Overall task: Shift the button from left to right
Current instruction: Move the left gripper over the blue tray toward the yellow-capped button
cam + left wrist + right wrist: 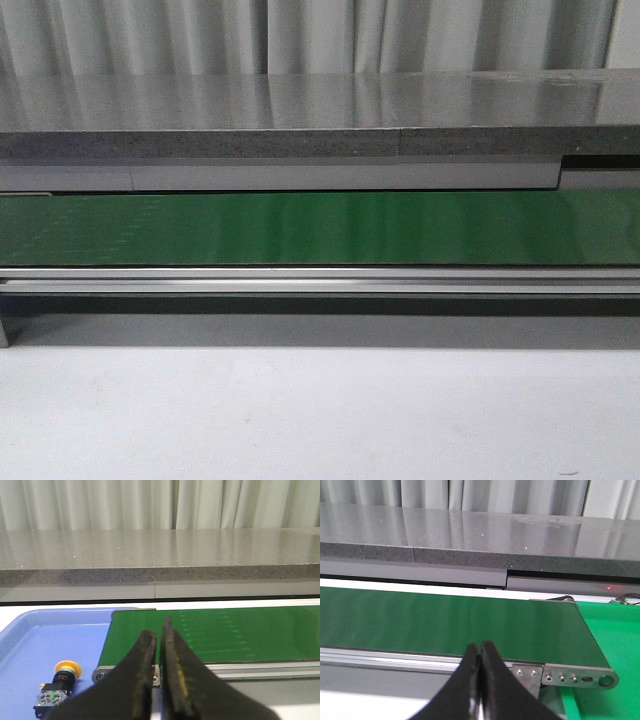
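Beside the conveyor belt (pixel 210 632), the button (pixel 59 682) lies tipped; both end effectors, left (pixel 159 640) and right (pixel 480 650), nearly closed and empty, could nudge it away.

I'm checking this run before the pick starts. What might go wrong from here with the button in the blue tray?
1. The button lies on its side in the blue tray, so its round yellow cap may let it roll or slip out of a pinch.
2. The left gripper looks shut; it probably needs to open first or it may knock the button.
3. The front view shows only the green belt, not the button, so tracking rests on the left wrist view.
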Robot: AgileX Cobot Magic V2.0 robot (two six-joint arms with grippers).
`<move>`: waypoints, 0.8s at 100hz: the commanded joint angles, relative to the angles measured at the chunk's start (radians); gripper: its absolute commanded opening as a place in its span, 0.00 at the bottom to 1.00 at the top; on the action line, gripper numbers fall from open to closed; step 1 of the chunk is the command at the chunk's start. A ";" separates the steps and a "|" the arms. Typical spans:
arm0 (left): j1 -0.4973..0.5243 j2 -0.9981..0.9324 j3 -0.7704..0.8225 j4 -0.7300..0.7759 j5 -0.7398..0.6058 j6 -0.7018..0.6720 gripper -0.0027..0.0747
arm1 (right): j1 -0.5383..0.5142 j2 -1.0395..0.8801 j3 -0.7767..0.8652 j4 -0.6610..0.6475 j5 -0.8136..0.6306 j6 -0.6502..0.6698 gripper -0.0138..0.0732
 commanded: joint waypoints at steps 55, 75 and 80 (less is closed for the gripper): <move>-0.008 -0.032 -0.015 -0.027 -0.081 -0.005 0.04 | -0.004 -0.016 0.001 -0.011 -0.080 0.000 0.08; -0.008 0.056 -0.205 -0.033 0.051 -0.005 0.04 | -0.004 -0.016 0.001 -0.011 -0.080 0.000 0.08; -0.006 0.094 -0.262 -0.031 0.072 -0.005 0.04 | -0.004 -0.016 0.001 -0.011 -0.080 0.000 0.08</move>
